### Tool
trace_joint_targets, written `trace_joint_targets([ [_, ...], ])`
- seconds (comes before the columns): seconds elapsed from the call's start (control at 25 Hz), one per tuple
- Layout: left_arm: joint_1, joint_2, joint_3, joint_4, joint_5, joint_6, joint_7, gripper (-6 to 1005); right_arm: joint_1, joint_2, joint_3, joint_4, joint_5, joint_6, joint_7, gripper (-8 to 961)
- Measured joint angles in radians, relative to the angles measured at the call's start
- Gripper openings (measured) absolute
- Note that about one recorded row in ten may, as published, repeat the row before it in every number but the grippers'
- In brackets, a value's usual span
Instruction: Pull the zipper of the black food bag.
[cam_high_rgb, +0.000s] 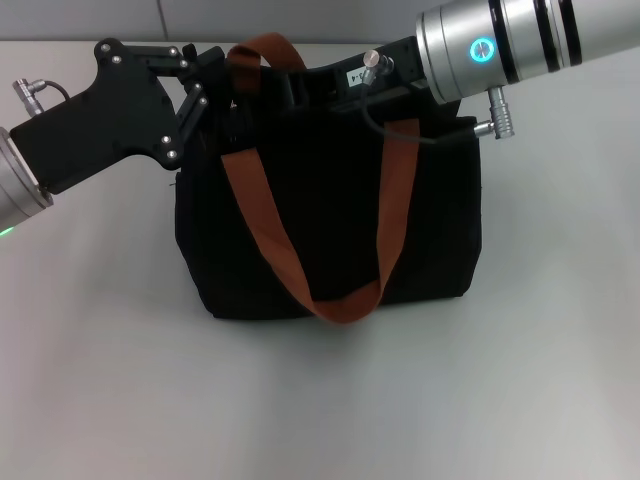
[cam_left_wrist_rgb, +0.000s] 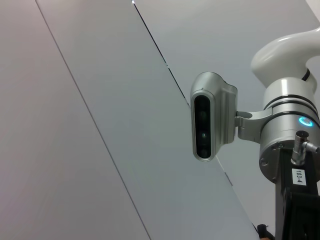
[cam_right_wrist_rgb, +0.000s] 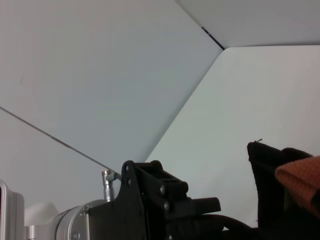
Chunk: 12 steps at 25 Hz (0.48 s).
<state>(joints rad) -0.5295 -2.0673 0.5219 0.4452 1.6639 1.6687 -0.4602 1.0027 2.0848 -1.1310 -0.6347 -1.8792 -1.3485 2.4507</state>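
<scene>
The black food bag (cam_high_rgb: 330, 220) stands upright in the middle of the white table, with a rust-orange strap (cam_high_rgb: 265, 230) hanging down its front. My left gripper (cam_high_rgb: 215, 95) is at the bag's top left corner, dark against the fabric. My right gripper (cam_high_rgb: 300, 88) reaches in from the right and sits over the middle of the bag's top edge. The zipper is hidden behind the grippers and the top edge. The right wrist view shows the left gripper (cam_right_wrist_rgb: 165, 200) beside a corner of the bag (cam_right_wrist_rgb: 265, 165) and a bit of orange strap (cam_right_wrist_rgb: 300, 175).
White table (cam_high_rgb: 320, 400) surrounds the bag on all sides. A grey panelled wall rises behind it. In the left wrist view, the robot's right wrist camera (cam_left_wrist_rgb: 210, 117) and the right arm's silver wrist (cam_left_wrist_rgb: 285, 130) show against that wall.
</scene>
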Motion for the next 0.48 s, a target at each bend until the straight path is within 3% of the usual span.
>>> trace_joint_targets([
  [0.04,0.000,0.000,0.000,0.000,0.000,0.000,0.000,28,-0.001,0.000,0.000,-0.002,0.001,0.000,0.000,269],
  [0.24,0.001,-0.001,-0.001,0.002,0.000,-0.003,0.000,28,-0.021,-0.001,0.002,-0.033,0.001,-0.001,0.003,63],
  [0.48,0.002,0.000,-0.004,0.002,0.000,-0.003,0.000,28,-0.037,-0.003,0.007,-0.052,0.004,-0.009,0.006,24],
])
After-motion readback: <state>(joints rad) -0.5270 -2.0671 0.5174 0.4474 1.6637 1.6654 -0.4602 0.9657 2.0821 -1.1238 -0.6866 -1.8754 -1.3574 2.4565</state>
